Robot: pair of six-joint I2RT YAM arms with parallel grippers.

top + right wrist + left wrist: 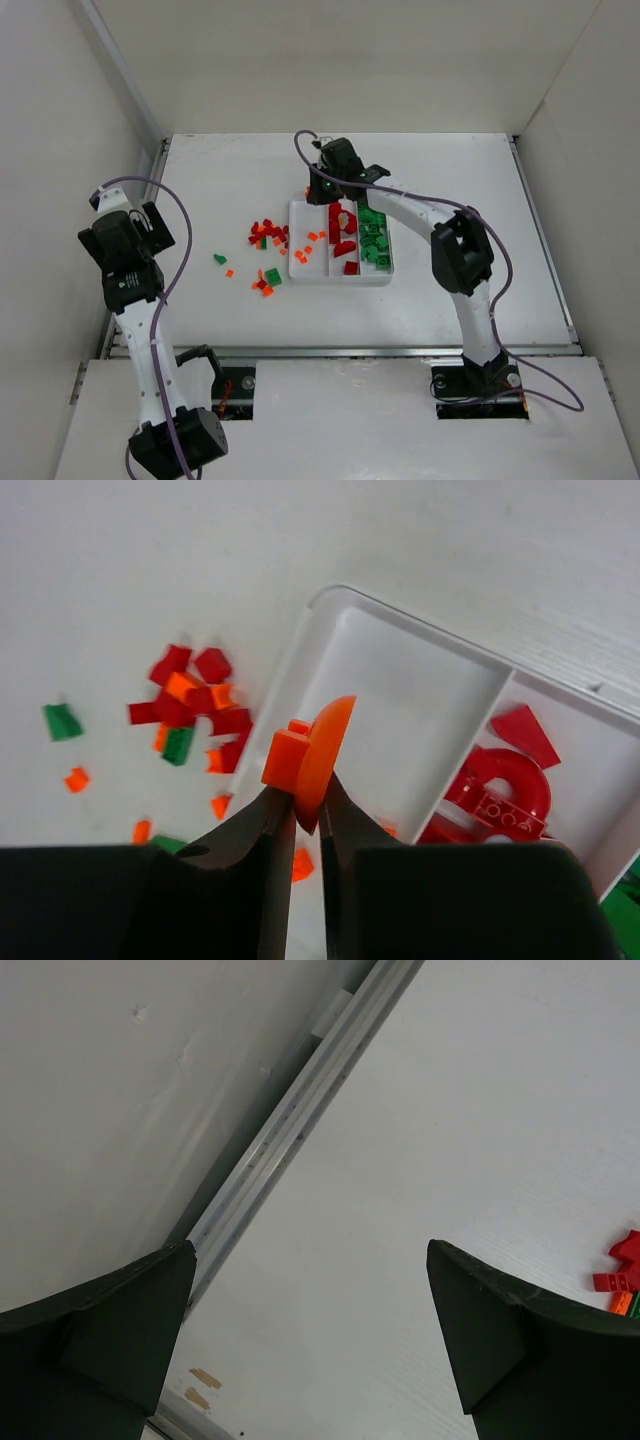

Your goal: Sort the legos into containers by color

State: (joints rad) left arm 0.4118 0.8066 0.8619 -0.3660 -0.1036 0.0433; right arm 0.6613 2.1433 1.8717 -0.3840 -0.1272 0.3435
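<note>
Table (450,300): white; it carries everything you see.
Tray (340,281): three compartments; from above you have orange on the left, red in the middle, green on the right.
Left gripper (305,1300): well apart from the tray at the table's left side; jaws spread wide, nothing between them.
Right gripper (308,800): clenched on a single orange piece, above the far end of the left compartment.
Loose legos (268,235): red, orange and green, scattered just left of the tray.
Orange piece (312,752): thin and curved, pinched at its lower edge; expect it light, rigid and slick, so it may pivot; take such bits across flat faces.
</note>
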